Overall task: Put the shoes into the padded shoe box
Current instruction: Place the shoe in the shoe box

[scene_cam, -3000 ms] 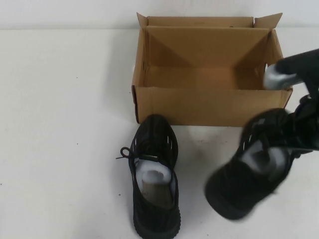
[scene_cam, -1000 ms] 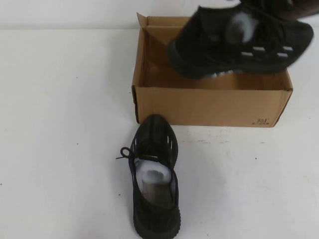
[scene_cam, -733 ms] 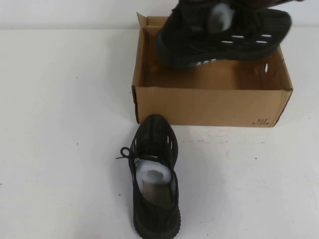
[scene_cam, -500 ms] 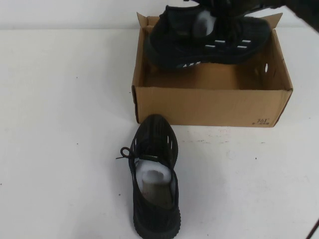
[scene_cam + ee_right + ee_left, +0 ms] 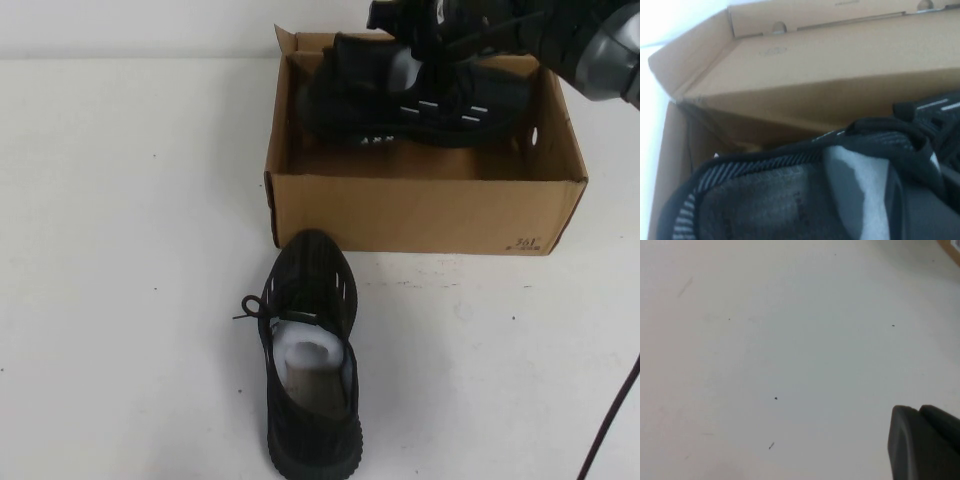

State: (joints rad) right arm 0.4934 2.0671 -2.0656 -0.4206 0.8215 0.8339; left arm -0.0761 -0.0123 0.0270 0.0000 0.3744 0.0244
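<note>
Right gripper (image 5: 432, 30) is clamped on one black sneaker (image 5: 420, 95), holding it sideways inside the cardboard shoe box (image 5: 420, 210). The other sneaker (image 5: 308, 350) sits on the worktop (image 5: 120, 250), well away from that gripper. Left gripper (image 5: 925, 445) hangs over bare worktop, closed and empty.

One shoe (image 5: 415, 95) in box (image 5: 420, 210), other (image 5: 308, 350) before it

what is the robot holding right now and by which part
The right gripper holds a black knit sneaker by its collar, inside the brown cardboard box. The left gripper holds nothing.

There are two black shoes: one shoe (image 5: 310, 355) on the worktop (image 5: 130, 250), one shoe (image 5: 420, 95) inside the single cardboard box (image 5: 420, 210).
</note>
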